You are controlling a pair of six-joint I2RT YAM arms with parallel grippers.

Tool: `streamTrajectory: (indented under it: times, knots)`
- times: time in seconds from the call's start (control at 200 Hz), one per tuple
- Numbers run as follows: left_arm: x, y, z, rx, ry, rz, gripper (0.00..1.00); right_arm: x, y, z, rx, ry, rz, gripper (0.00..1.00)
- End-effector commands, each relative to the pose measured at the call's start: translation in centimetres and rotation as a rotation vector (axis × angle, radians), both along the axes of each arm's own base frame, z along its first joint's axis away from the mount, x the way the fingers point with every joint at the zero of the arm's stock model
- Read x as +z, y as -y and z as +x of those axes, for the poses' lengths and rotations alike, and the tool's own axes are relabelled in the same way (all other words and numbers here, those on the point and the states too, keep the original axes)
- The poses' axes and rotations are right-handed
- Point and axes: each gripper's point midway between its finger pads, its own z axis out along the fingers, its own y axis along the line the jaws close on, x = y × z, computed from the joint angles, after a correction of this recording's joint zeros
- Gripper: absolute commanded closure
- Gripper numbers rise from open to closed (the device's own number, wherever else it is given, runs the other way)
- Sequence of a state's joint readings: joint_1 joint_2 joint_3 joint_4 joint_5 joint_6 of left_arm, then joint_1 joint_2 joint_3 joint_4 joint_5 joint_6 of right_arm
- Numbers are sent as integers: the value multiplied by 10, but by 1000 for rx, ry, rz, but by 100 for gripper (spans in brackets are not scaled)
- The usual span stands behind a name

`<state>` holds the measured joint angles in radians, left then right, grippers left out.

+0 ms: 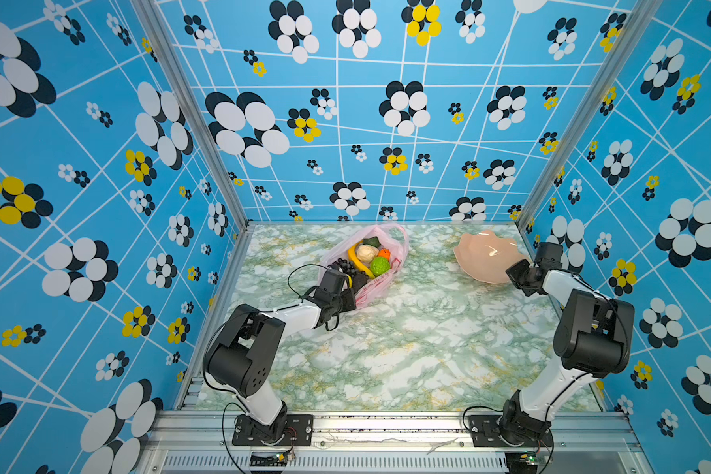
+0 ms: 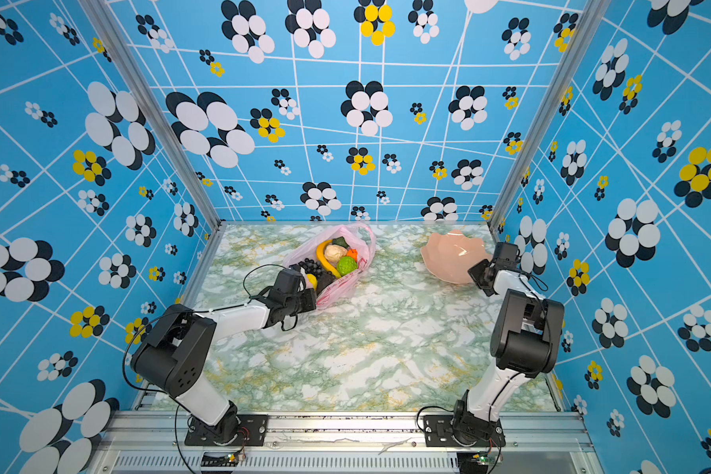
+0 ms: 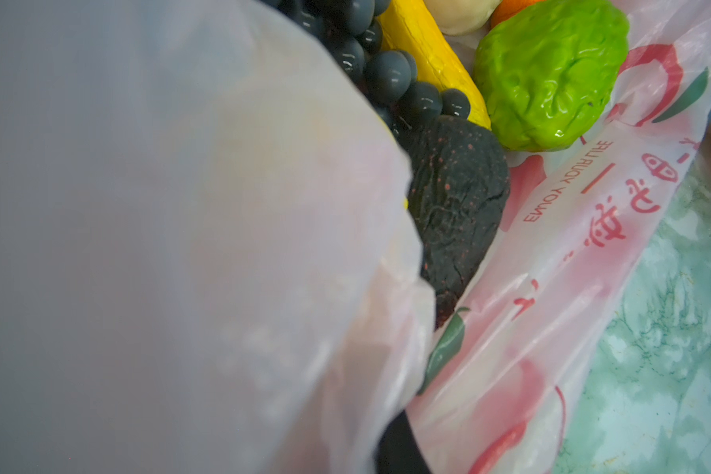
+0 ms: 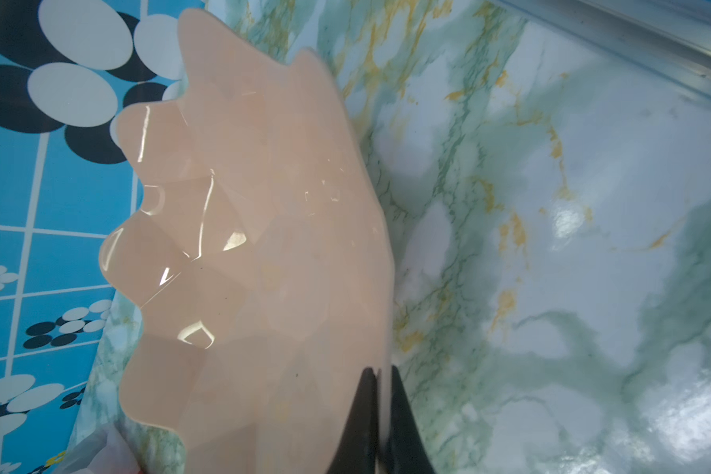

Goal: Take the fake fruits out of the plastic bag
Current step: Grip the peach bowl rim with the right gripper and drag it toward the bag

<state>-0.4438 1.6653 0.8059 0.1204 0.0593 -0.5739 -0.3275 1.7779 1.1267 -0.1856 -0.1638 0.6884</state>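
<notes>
Fake plastic fruits (image 1: 367,253) fill the thin pink bag (image 1: 386,281); left claw (image 1: 349,301) pinches its film, right claw (image 4: 380,410) a glossy peach wavy dish (image 4: 243,246) that could slip.

The bag (image 3: 571,254) is thin, crinkly, translucent plastic film. The green fruit (image 3: 551,74) is glossy, wrinkled plastic, the grapes (image 3: 386,76) smooth and shiny, the dark fruit (image 3: 456,205) matt and rough. The dish (image 4: 255,246) is smooth and glossy. The marble-print worktop (image 4: 571,246) shines; the frame (image 1: 345,422) is bare metal.

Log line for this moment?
left tool: shut on bag | right tool: shut on dish | fruits: in bag
</notes>
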Motion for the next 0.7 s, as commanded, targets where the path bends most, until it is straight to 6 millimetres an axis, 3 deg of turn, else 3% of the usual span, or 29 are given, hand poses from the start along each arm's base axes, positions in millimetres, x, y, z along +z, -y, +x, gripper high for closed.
streamTrajectory:
  times: [0.0,0.255,0.53,0.695]
  knots:
    - [6,-10,2,11,27,22,94,-17,-33,-25,79,-60,75,96]
    - [7,-18,3,29,34,17,94,-4,-96,-54,265,-28,119,97]
    - [8,-21,5,28,37,32,93,-9,-160,-107,449,-64,138,97]
    - [8,-24,6,36,44,48,94,-11,-183,-137,518,-98,131,97]
